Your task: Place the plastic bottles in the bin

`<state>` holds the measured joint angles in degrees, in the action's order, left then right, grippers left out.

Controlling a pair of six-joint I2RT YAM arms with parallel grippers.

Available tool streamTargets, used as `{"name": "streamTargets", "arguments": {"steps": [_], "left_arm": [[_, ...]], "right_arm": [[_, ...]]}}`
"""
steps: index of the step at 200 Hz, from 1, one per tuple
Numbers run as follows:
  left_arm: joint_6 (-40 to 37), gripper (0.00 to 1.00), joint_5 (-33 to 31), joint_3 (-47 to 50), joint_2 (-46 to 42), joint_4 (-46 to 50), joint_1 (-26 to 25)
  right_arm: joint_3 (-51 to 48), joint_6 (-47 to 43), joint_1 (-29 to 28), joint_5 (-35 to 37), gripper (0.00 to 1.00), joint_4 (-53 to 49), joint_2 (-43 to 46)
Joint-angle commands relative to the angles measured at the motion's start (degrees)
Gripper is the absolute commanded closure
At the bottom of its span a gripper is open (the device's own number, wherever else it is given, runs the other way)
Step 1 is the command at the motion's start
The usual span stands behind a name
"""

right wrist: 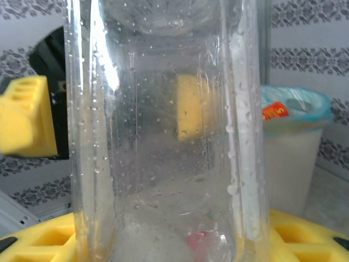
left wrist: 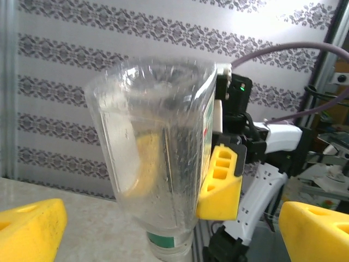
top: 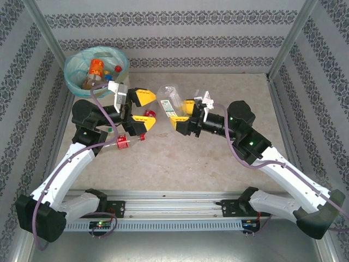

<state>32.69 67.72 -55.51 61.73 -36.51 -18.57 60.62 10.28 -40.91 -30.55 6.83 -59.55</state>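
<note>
Several bottles [top: 94,73] are already in bin [top: 70,70], beyond L fingers [top: 144,97], which are spread wide & empty. 1 clear bottle [top: 168,98] is pinched by R fingers [top: 180,123], just ahead of L fingers. Small red items [top: 121,143] by L fingers on bench [top: 180,158] prob. remain to be binned.

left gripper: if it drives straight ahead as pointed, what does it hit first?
Most likely the clear bottle clamped in the right gripper, dead ahead of the open left gripper; the gap is hard to judge.
</note>
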Motion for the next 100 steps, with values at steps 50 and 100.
{"name": "streamTargets", "arguments": {"steps": [50,100], "left_arm": [[-1.0,0.01,1.5,-3.2,0.5,-0.4,-4.1],[0.6,0.20,0.7,-2.9,-0.2,-2.1,-4.5]], "right_arm": [[4.5,0.0,-4.5,-6.7,0.46,3.3,-3.9],[5.4,0.9,-6.5,-9.6,0.46,2.2,-5.9]]}}
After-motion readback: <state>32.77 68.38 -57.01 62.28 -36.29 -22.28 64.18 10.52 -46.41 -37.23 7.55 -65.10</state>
